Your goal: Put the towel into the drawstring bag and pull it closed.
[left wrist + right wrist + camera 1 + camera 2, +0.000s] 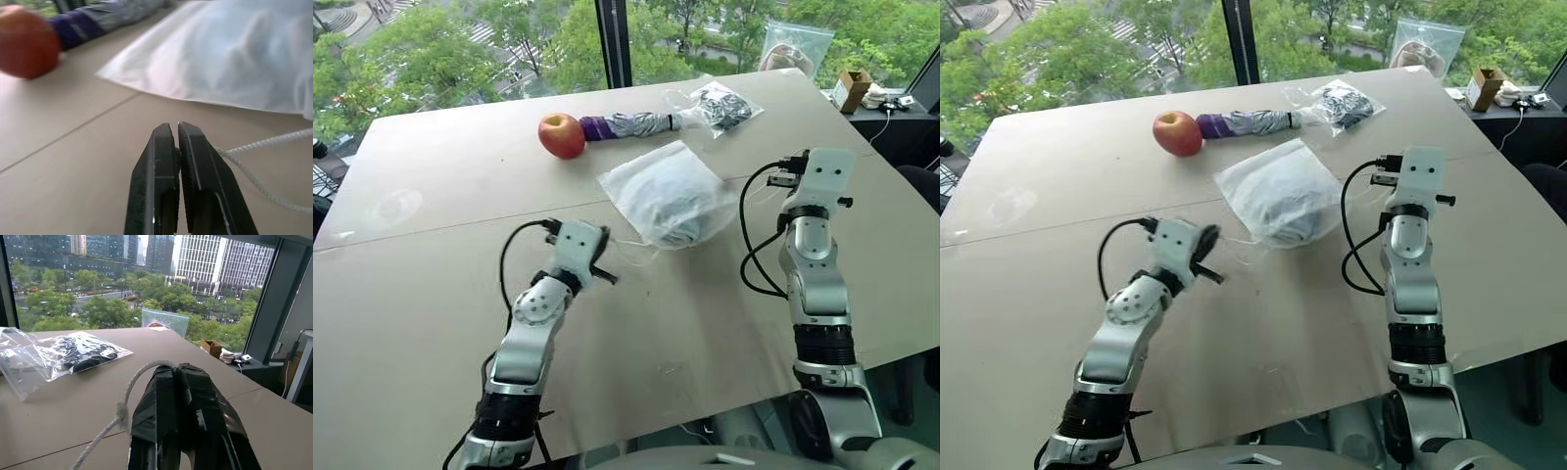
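Observation:
The drawstring bag (664, 196) lies in the middle of the table, translucent white and bulging. The towel (683, 221) shows through the fabric as a blue-grey lump at the bag's near end. A thin white cord (631, 245) runs from the bag's left side to my left gripper (604, 262), which is shut on it just left of the bag; in the left wrist view the cord (254, 147) comes out beside the closed fingers (161, 161). My right gripper (790, 166) is to the right of the bag, shut on another cord (132, 391) that loops over its fingertips (195, 382).
A red apple (562, 135) and a grey-purple folded umbrella (631, 125) lie behind the bag. A clear zip bag with dark contents (720, 103) sits at the back right, another clear bag (793, 47) at the far edge. A side desk holds a cardboard box (852, 88).

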Tool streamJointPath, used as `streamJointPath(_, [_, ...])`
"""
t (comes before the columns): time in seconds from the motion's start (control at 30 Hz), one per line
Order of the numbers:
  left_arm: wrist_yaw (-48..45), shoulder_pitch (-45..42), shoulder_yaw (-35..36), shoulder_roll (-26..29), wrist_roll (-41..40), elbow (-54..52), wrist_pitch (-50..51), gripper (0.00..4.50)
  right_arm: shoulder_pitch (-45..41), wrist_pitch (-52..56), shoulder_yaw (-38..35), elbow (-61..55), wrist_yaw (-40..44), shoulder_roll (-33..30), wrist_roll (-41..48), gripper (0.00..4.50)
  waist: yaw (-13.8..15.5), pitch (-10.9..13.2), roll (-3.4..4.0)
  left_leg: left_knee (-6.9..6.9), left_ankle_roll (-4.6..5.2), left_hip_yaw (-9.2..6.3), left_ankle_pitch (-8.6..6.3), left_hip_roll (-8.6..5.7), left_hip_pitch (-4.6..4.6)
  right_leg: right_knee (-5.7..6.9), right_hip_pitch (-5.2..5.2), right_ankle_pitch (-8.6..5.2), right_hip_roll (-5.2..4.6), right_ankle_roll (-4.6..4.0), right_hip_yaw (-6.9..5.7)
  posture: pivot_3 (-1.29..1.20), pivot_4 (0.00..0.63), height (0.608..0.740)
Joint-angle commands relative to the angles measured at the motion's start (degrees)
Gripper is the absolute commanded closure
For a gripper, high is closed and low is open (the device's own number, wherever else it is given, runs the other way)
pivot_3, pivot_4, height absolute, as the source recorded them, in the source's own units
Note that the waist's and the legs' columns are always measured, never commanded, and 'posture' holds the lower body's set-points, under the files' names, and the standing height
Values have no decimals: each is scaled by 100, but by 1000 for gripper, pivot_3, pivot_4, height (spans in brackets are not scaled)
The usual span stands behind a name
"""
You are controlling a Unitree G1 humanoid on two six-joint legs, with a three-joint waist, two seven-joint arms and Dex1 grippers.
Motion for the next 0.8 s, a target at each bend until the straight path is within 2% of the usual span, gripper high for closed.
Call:
streamJointPath(0.03, [848, -8, 668, -75, 260, -149, -205, 4450, -147, -99, -58, -69, -76, 16, -6, 4500, -5, 0, 0, 0, 0, 0, 0, 0, 0, 0, 0, 0, 0, 0, 0, 0, 150, 740])
streamJointPath(0.2, [1789, -45, 1286, -117, 625, -99, -185, 4450, -175, -87, -301, 68, -349, 27, 14, 4500, -1, 0, -1, -1, -1, 0, 0, 0, -1, -1, 0, 0, 0, 0, -1, 0, 150, 740])
streamJointPath(0.33, [2426, -66, 1706, -76, 887, -73, -111, 4450, -198, 23, -771, 208, -845, 57, 103, 4500, 16, 0, -1, -1, -1, -1, 1, -1, -2, -1, -1, 0, -1, 0, -3, 0, 150, 740])
streamJointPath(0.57, [2917, -168, 1965, 60, 1090, 11, -146, 4450, -151, 276, -1363, 306, -1510, 88, 365, 4500, 15, -1, -1, -1, -2, -2, 1, -2, -3, -1, -1, 0, -2, 0, -5, 0, 150, 740])
streamJointPath(0.7, [2905, -324, 1984, 239, 1081, 143, -255, 4450, -131, 307, -1327, 309, -1475, 51, 468, 4500, -1, -1, -1, -1, -2, -1, 1, -2, -3, -1, -1, 0, -2, 0, -4, 0, 150, 740])
streamJointPath(0.8, [2596, -609, 1767, 603, 1070, 251, -573, 4450, -292, -59, -848, 229, -976, -236, 276, 4500, -9, 0, -1, -1, -2, -2, 1, -2, -3, 0, -1, 0, -1, 0, -5, 0, 150, 740])
